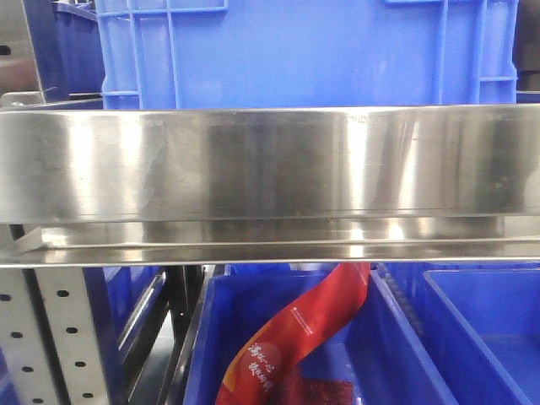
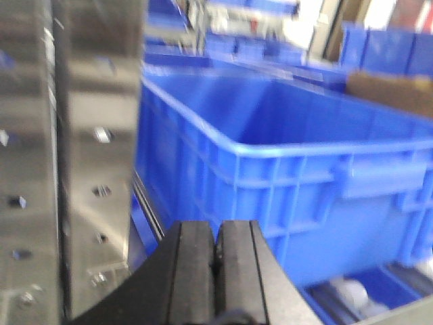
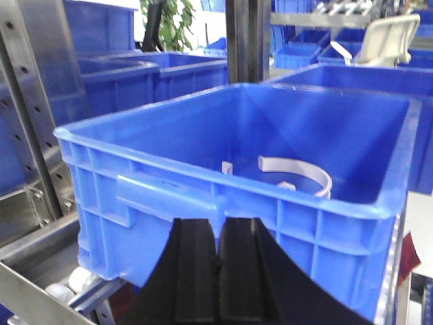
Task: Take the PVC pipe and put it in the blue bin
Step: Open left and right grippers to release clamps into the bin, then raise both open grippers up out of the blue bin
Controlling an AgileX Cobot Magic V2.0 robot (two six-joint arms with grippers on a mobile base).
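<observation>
A blue bin (image 3: pixel 203 183) fills the right wrist view, and a curved white PVC pipe piece (image 3: pixel 298 169) lies inside it near the front wall. My right gripper (image 3: pixel 218 233) is shut and empty, just in front of the bin's near wall and below its rim. In the left wrist view the same blue bin (image 2: pixel 304 183) sits on a shelf; the pipe doesn't show there. My left gripper (image 2: pixel 216 237) is shut and empty, in front of that bin's corner. The front view shows a blue bin (image 1: pixel 312 51) above a steel shelf beam; no gripper shows there.
A wide steel shelf beam (image 1: pixel 270 164) crosses the front view. Below it a blue bin (image 1: pixel 396 354) holds a red packet (image 1: pixel 295 337). Perforated steel uprights stand at the left (image 2: pixel 40 169) (image 3: pixel 27 122). More blue bins stand behind (image 3: pixel 135 74). White rollers (image 3: pixel 67 284) lie under the bin.
</observation>
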